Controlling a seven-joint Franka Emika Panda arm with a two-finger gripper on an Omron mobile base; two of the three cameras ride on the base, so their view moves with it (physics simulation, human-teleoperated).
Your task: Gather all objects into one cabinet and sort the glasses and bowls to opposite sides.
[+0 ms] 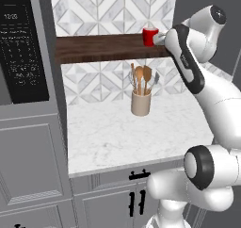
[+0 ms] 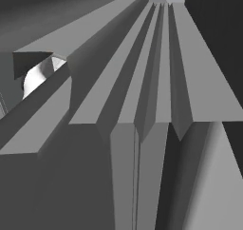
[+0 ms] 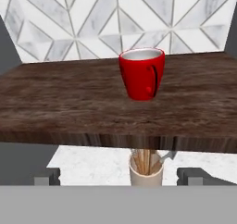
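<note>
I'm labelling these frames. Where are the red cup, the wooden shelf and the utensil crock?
Red cup [image 3: 141, 77]: hand view, front of its body.
Wooden shelf [image 3: 60, 98]: hand view, bare top surface.
Utensil crock [image 1: 140, 104]: left base view, beige side wall.

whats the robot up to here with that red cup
The robot arm has raised its hand to the dark wooden floating shelf and is lined up on a red cup standing upright there. The hand is open and short of the cup, holding nothing. Below, a beige utensil crock sits on the marble counter. So it looks about to pick up the cup; nothing has been lifted yet.
</note>
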